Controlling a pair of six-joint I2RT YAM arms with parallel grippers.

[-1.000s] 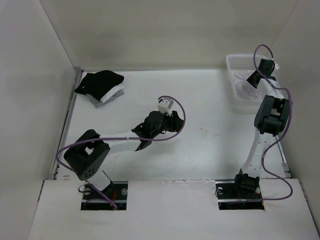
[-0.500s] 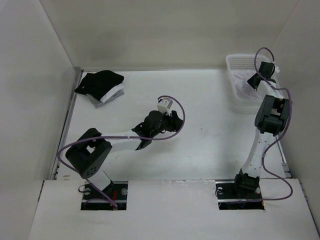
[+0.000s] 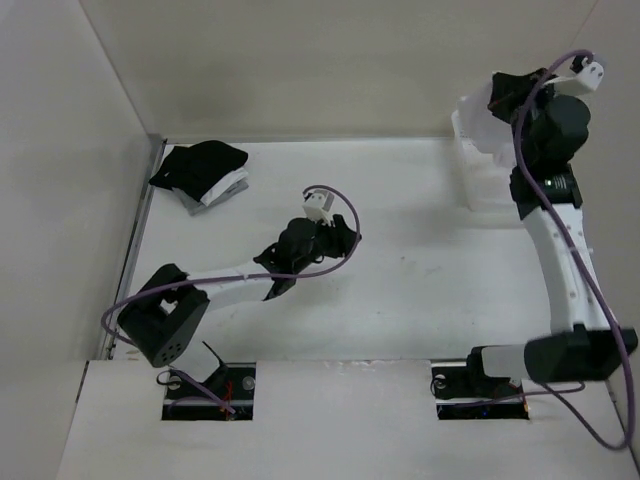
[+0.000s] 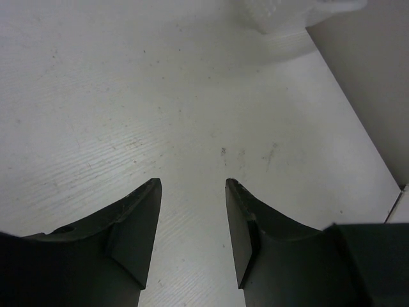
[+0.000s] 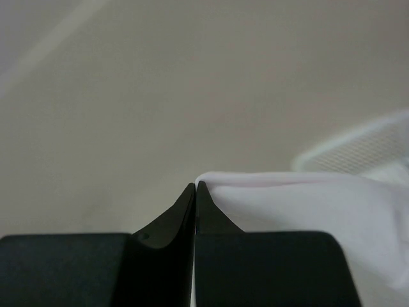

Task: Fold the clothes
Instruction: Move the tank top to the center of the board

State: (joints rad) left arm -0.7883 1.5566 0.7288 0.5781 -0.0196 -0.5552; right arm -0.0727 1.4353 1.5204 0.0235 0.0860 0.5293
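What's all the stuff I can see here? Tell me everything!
top: one, white, held up by the right tool, near the basket
basket: one, white, far right of the table
pile of clothes: one, black and white, far left corner
table: one, white, under everything
cables: two, purple, looping over the table
arms: two, black and white, near edge
left tool: one, black, open, over bare table
right tool: one, black, shut on the top
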